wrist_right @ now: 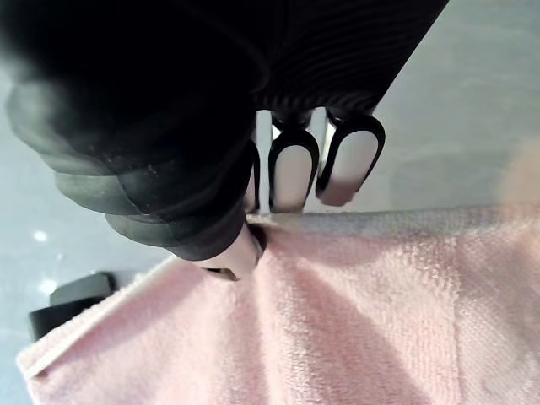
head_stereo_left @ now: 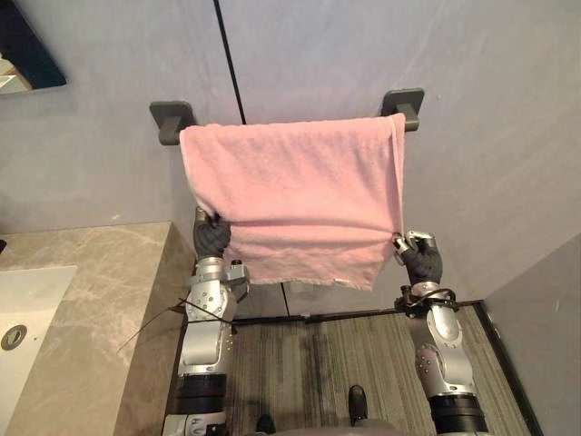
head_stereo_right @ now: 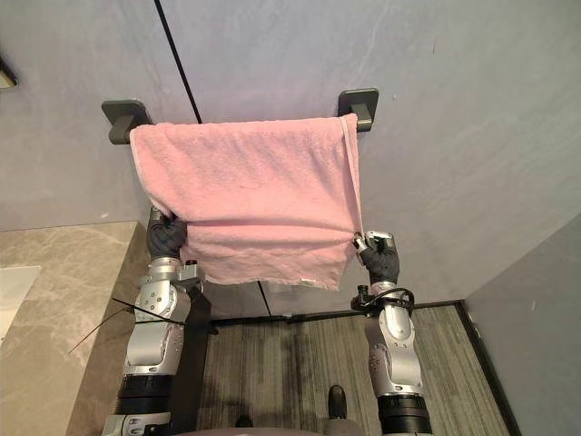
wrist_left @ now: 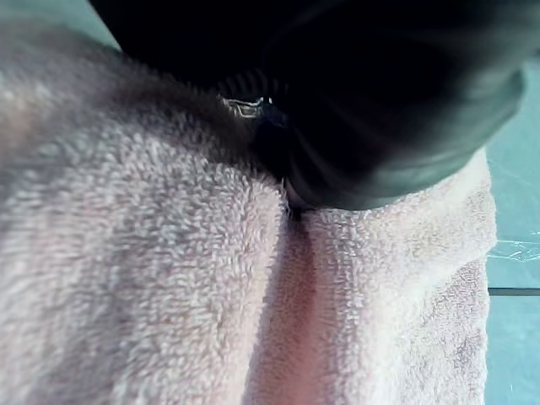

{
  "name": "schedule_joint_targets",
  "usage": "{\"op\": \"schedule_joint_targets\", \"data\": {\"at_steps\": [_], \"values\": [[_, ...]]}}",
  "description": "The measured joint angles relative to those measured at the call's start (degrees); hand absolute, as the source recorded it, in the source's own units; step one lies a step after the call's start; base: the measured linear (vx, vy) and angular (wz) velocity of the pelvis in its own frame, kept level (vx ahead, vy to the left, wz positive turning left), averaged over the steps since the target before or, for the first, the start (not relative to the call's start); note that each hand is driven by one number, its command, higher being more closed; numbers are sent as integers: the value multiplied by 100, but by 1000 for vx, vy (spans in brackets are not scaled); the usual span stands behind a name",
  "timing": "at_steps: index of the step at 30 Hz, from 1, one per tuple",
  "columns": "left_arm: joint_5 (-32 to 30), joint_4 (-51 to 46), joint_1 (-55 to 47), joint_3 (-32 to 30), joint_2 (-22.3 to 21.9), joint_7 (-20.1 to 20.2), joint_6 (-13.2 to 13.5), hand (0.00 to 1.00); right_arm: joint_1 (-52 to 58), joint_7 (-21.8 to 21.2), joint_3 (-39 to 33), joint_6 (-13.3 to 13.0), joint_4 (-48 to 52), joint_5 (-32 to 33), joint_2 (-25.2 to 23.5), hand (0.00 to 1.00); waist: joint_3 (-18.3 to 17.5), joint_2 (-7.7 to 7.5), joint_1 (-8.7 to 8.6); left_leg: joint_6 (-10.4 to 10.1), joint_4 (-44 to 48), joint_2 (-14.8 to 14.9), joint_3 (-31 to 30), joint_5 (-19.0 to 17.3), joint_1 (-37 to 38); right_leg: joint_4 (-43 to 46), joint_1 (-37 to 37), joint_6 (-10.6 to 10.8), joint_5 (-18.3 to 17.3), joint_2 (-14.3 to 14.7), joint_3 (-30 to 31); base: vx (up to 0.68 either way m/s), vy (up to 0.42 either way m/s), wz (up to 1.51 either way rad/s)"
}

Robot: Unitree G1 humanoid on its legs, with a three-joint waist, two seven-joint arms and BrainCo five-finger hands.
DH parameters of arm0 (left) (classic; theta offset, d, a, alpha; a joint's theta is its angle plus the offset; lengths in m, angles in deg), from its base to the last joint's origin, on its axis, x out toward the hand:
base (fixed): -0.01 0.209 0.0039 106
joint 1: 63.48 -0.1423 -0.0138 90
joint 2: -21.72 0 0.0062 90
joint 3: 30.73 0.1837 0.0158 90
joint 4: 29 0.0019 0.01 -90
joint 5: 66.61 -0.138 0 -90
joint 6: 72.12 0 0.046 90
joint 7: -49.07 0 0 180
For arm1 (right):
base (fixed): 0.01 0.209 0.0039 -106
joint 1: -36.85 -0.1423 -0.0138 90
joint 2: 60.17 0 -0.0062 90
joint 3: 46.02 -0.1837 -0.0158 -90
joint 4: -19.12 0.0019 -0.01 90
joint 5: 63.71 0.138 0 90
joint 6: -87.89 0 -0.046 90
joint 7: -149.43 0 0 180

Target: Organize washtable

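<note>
A pink towel [head_stereo_left: 300,195] hangs over a wall rail between two dark brackets [head_stereo_left: 172,118] [head_stereo_left: 404,104]. My left hand [head_stereo_left: 211,238] is at the towel's lower left edge. Creases in the cloth run to it, and its dark cover [wrist_left: 380,110] presses into the terry [wrist_left: 169,278]. My right hand [head_stereo_left: 422,262] is at the lower right edge. There its fingers [wrist_right: 291,173] and thumb pinch the towel's hem [wrist_right: 337,321]. The front layer hangs lower than the hands, with its bottom edge slanting down to the right.
A beige stone counter [head_stereo_left: 91,300] with a white sink [head_stereo_left: 27,309] and its drain [head_stereo_left: 14,337] lies at the left. A mirror corner [head_stereo_left: 23,54] shows at the upper left. Below the towel is a striped floor [head_stereo_left: 345,354], and a grey wall [head_stereo_left: 545,336] closes the right.
</note>
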Motion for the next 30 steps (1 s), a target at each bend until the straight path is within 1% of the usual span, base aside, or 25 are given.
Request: {"op": "schedule_joint_targets", "data": {"at_steps": [7, 10, 13, 15, 19, 22, 24, 27, 28, 30], "values": [[8, 16, -26, -231, 4, -10, -10, 0, 42, 35, -81, 0, -23, -5, -70, 0, -21, -33, 2, 2, 0, -6, -28, -2, 32, -2, 45, 3, -3, -10, -36, 3, -8, 2], [8, 18, -77, -238, 4, -13, -10, 0, 128, 42, -91, 0, -23, -4, -70, 0, -31, -40, 3, 1, -1, -4, -26, -3, 41, -2, 52, 4, -3, -9, -34, -26, -17, -1], [8, 146, -242, -246, 3, -10, -14, 0, 241, 61, -287, 3, -41, -35, -86, 0, -37, -38, -2, 0, -1, -5, 13, -3, 63, -4, 50, 5, -6, -6, 0, -30, -22, -6], [8, 146, -281, -252, 1, -3, -18, 0, 278, 60, -329, 11, -234, -38, -88, 0, -94, -38, 1, -1, -1, -3, 14, -3, 65, -4, 48, 3, -5, -3, 3, 0, 0, 0], [5, 155, -522, -268, -6, 14, -35, 0, 527, 48, -324, 40, -243, -42, -137, 0, -191, -42, 4, 0, -1, -4, 17, -4, 67, -4, 48, 4, -6, -4, 6, 0, 0, 0], [5, 257, -1007, -282, -55, 207, -61, 0, 837, 31, -326, 110, -460, -83, -187, 0, -213, -59, 15, 0, -1, -5, 22, -5, 71, -3, 51, 5, -7, -5, 11, 0, 0, 0], [3, 438, -1239, -280, -143, 247, -112, 0, 1049, 22, -314, 128, -597, -216, -216, 0, -213, -59, 36, -1, -2, -4, 27, -6, 76, -3, 53, 8, -10, -5, 16, 0, 0, 0], [-2, 720, -1613, -266, -250, 405, -203, 0, 1378, -99, -248, 187, -675, -242, -303, 0, -213, -59, 109, -3, -2, 2, 44, -8, 89, -3, 56, 27, -34, 2, 30, 8, -38, -6], [9, 920, -2543, -46, -330, 1238, -440, 0, 2148, -720, 415, 509, -644, -270, -290, 0, -285, -142, 171, -74, 2, 111, 216, -73, 202, 0, 123, 33, -111, 84, -66, 40, -121, -18], [8, 920, -2543, -48, -332, 1238, -440, 0, 2145, -721, 427, 509, -644, -270, -295, 0, -286, -136, 180, -60, 39, 112, 217, -99, 217, 0, 152, 22, -126, 81, -65, 41, -70, -9]]}}
